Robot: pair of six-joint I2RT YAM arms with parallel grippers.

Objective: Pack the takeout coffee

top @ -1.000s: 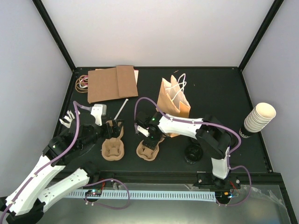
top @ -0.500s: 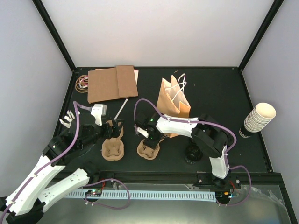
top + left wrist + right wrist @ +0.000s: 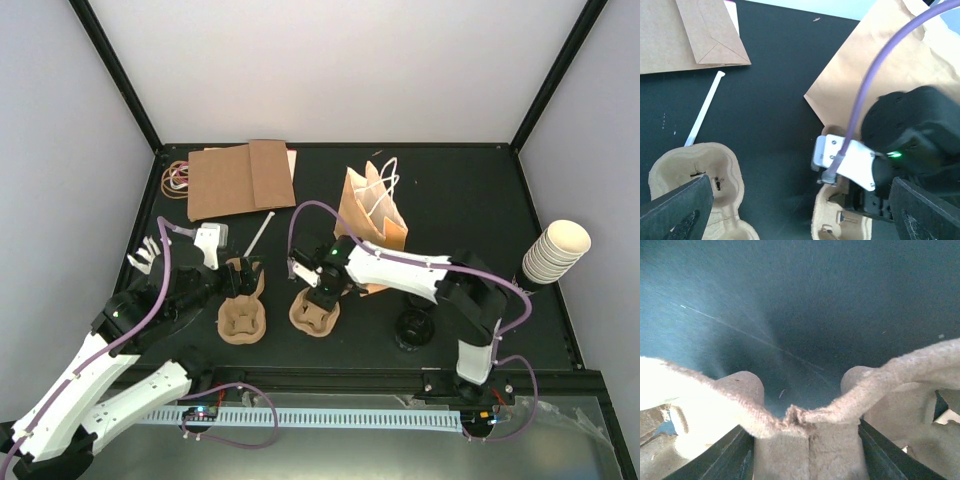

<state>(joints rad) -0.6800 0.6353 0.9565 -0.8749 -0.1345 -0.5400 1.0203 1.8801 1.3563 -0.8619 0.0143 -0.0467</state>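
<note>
One takeout coffee (image 3: 413,326), a dark cup with a round black lid, stands near the front edge beside my right arm's base. Two brown pulp trays lie side by side. My right gripper (image 3: 320,292) is down on the right tray (image 3: 312,314). In the right wrist view its fingers press both sides of that tray's middle ridge (image 3: 807,432), so the right gripper (image 3: 807,445) is shut on it. My left gripper (image 3: 241,270) hangs open over the far end of the left tray (image 3: 243,318) and holds nothing. The left gripper (image 3: 800,220) shows its fingers (image 3: 675,215) wide apart.
An upright brown paper bag (image 3: 372,212) with white handles stands just behind the right tray. Flat brown bags (image 3: 240,178) and rubber bands (image 3: 177,177) lie at the back left, a white straw (image 3: 258,233) beside them. A stack of cream cups (image 3: 556,250) sits at the right edge.
The right gripper's jaws have come in onto the right tray's ridge, and the tray has shifted slightly left and away. The left arm has not moved.
</note>
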